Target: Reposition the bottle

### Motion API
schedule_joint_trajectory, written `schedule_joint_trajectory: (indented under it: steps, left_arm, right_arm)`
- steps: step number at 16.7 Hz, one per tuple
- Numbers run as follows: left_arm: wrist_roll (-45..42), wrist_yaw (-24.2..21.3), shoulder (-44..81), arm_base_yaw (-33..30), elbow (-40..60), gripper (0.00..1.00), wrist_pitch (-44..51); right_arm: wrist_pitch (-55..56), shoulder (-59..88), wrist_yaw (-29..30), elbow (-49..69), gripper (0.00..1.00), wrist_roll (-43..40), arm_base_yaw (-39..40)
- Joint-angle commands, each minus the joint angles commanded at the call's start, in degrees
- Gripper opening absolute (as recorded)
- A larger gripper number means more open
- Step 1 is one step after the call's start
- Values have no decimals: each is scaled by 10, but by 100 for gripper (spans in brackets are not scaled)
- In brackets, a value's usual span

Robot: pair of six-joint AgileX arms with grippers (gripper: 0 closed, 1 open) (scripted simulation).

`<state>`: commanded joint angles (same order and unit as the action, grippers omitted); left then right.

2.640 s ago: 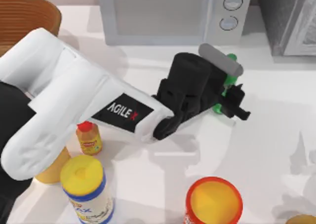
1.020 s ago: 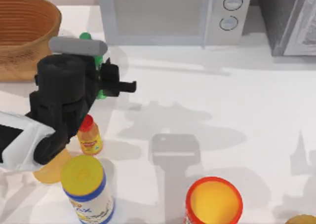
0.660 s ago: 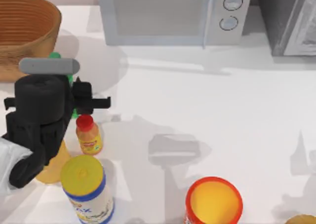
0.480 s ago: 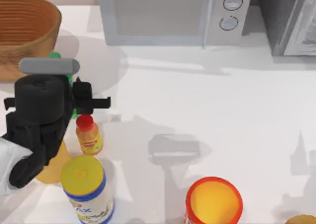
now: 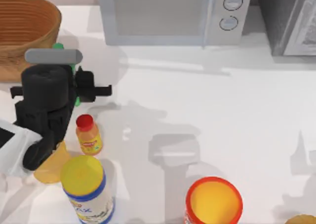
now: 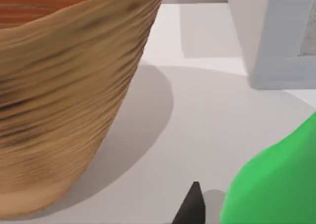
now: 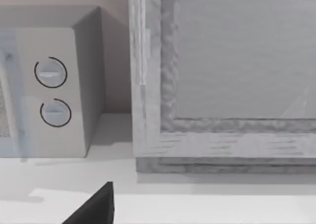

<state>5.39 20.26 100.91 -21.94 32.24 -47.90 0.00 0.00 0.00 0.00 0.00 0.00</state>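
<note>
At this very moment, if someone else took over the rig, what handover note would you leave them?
Left gripper: at the top view's left side, beside the wicker basket, above the small orange bottle. The green bottle sits between its fingers; its green body also shows close up in the left wrist view.
Right gripper: parked, facing the microwave and a grey cabinet.
Done: bottle is at the table's left, near the basket.
Left: whether it stands on the table cannot be told; confirm, then release and withdraw.

The left gripper (image 5: 74, 81) sits just in front of the wicker basket (image 5: 24, 26), jaws closed on the bottle (image 5: 75, 86).
</note>
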Motion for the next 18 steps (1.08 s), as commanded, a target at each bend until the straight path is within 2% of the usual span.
schedule_joint_trajectory:
  steps: [5,10,18]
  left_arm:
    - [5,-18,82,8,11,0,-57]
    - [5,-19,89,7,9,0,-60]
    - [5,-19,89,7,9,60,-60]
  right_arm:
    - [0,0,0,0,100,0,0]
    - [0,0,0,0,100,0,0]
    - [0,0,0,0,100,0,0]
